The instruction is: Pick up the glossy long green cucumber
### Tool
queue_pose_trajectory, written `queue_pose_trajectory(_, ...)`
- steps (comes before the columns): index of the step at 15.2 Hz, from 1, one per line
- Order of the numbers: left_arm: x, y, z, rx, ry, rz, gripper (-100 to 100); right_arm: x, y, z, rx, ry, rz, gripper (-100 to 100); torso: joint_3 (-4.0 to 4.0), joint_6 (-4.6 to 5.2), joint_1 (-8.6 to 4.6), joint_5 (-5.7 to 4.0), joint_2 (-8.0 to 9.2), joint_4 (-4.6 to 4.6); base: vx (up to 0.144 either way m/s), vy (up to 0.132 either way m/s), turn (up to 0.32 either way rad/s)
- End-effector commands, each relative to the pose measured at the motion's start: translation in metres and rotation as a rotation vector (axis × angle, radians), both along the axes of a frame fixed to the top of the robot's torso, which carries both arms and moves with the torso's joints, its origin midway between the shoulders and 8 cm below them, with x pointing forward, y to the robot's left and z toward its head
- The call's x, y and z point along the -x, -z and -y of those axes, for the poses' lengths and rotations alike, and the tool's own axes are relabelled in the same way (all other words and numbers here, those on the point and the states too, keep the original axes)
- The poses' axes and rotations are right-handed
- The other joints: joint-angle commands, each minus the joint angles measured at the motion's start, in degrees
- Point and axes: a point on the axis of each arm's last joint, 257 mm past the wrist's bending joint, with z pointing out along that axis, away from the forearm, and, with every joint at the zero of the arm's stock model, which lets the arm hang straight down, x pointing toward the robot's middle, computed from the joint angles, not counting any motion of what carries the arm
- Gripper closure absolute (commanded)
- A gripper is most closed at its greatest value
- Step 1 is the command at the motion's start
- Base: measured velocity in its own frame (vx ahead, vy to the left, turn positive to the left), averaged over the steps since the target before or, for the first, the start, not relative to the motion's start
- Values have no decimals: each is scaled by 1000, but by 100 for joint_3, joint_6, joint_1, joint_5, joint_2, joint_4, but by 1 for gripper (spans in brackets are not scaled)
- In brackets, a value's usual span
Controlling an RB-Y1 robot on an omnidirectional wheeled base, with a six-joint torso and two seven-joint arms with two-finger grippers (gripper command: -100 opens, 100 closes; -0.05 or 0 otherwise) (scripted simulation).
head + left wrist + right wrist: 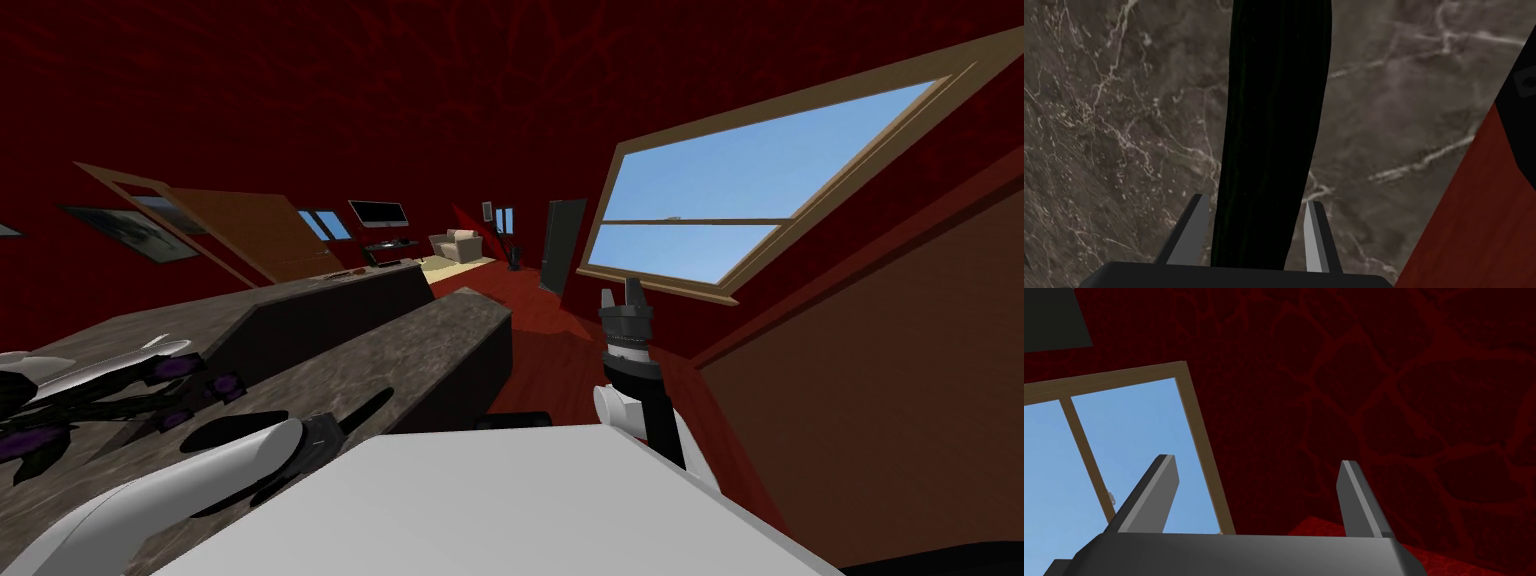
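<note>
Cucumber point(1274, 125) sits right between the left gripper's point(1256, 201) fingers, so that's the arm on it. Its long axis runs straight out along the fingers, not across them, so most of its dark length sticks out ahead over the marbled counter point(1124, 125), near the counter's edge. The fingers are open with a gap on both its sides, which doesn't look like a proper grip. Can't tell if it's clear of the counter. The right gripper point(1257, 460) is spread wide with nothing in it, well off to the side.
</note>
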Motion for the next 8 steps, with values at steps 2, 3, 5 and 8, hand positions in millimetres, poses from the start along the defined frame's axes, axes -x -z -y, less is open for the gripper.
queue_pose_trajectory(2,0,0,0,0,0,0,100,0,0,0,0,0,0,0,0,0,1,0,0,0,0,0,0)
queue_pose_trajectory(3,3,-8,3,0,-3,0,100,0,0,0,0,0,0,0,0,0,1,-1,0,0,0,0,0)
queue_pose_trajectory(5,5,-12,5,0,-3,0,100,0,0,0,0,0,0,0,2,0,-3,-6,2,1,0,0,0)
queue_pose_trajectory(8,6,-15,6,-1,-3,1,100,0,0,0,0,0,0,0,3,1,-9,-9,4,2,0,0,0)
